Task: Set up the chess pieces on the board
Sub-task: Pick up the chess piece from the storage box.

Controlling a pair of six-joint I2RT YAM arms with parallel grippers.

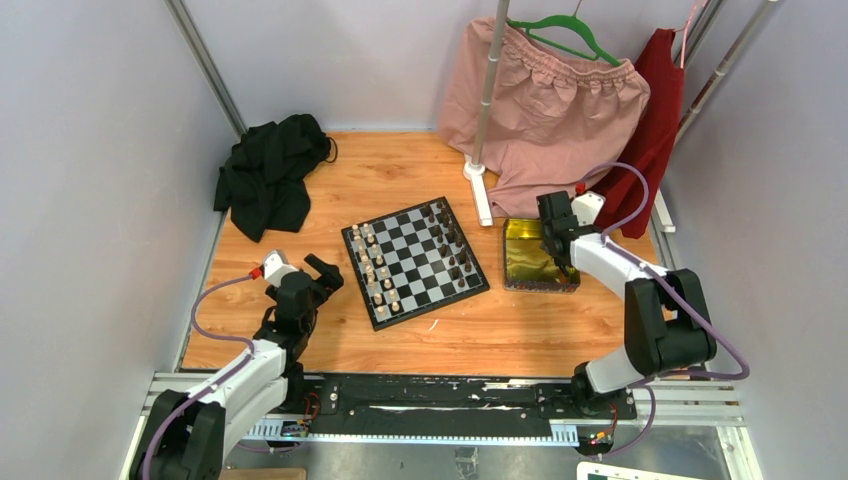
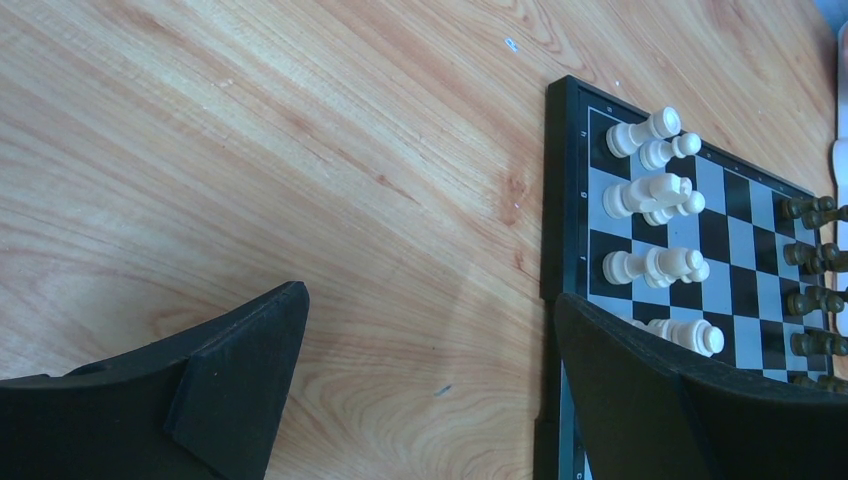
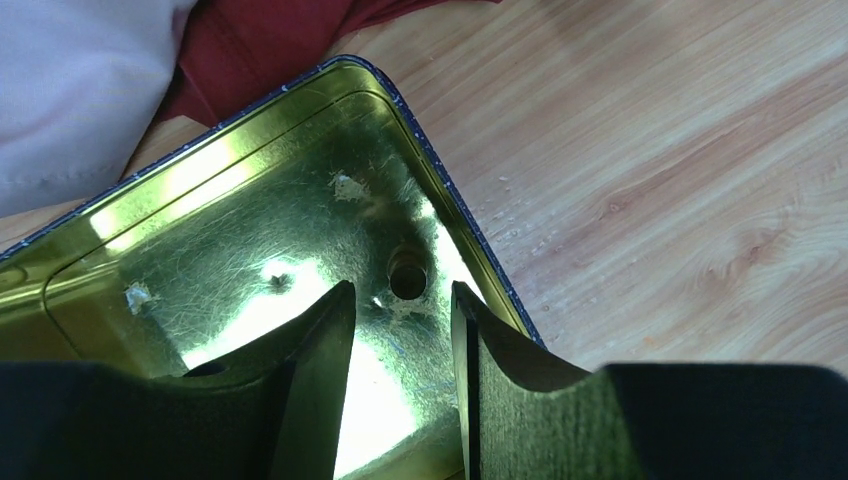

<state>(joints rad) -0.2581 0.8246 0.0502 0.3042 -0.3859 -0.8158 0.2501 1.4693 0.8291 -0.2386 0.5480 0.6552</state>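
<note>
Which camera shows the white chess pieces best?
Left wrist: the white pieces show large and distinct on the board. Top external shows them only as tiny specks along the board's left side. Right wrist shows none, just the yellow tin.

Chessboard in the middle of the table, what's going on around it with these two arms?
Two robot arms are setting up the board. Cream pieces line its left side and dark pieces its right, so most look placed. The left gripper hovers open over the wooden table beside the board, holding nothing. The right gripper hangs over the yellow tin, fingers slightly apart and empty, above a small dark round thing that may be a piece.
</note>
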